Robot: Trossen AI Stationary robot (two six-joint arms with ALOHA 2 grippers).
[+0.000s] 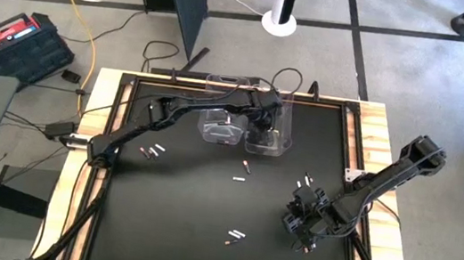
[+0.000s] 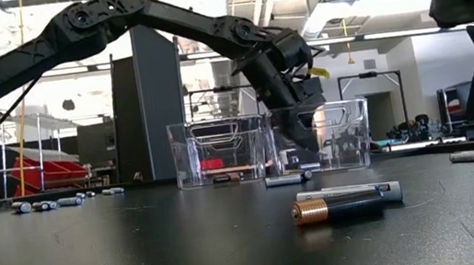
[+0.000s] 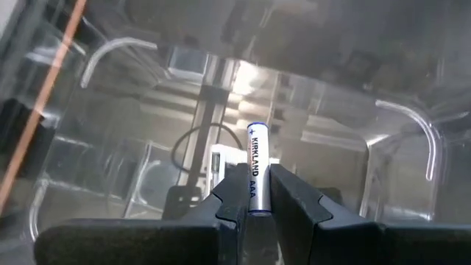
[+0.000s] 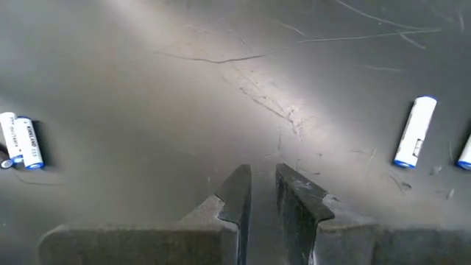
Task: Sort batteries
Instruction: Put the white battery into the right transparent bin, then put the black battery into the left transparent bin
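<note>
**A:** From above, where are the arms?

**B:** The left gripper [image 1: 268, 117] reaches into the right-hand one of two clear bins [image 1: 268, 142] at the table's far edge; its tips are hidden by the bin walls. The right gripper [image 1: 302, 232] hangs low over the mat [image 1: 177, 204] near the right side. Loose batteries [image 1: 153, 151] lie scattered, too small to tell their kind.

**A:** And at table height?

**B:** A dark copper-ended battery [image 2: 339, 208] lies nearest, a pale one just behind it. The left arm dips behind the bin wall; the right arm is cut off at the picture's edge.

**A:** Left wrist?

**B:** The fingers are clamped on a white battery [image 3: 255, 171] standing upright inside the bin, its lower end hidden between them.

**A:** Right wrist?

**B:** The fingers [image 4: 238, 193] stand slightly apart, empty, above bare mat. A white cell [image 4: 413, 131] lies off to one side, and another is cut by the frame.
</note>
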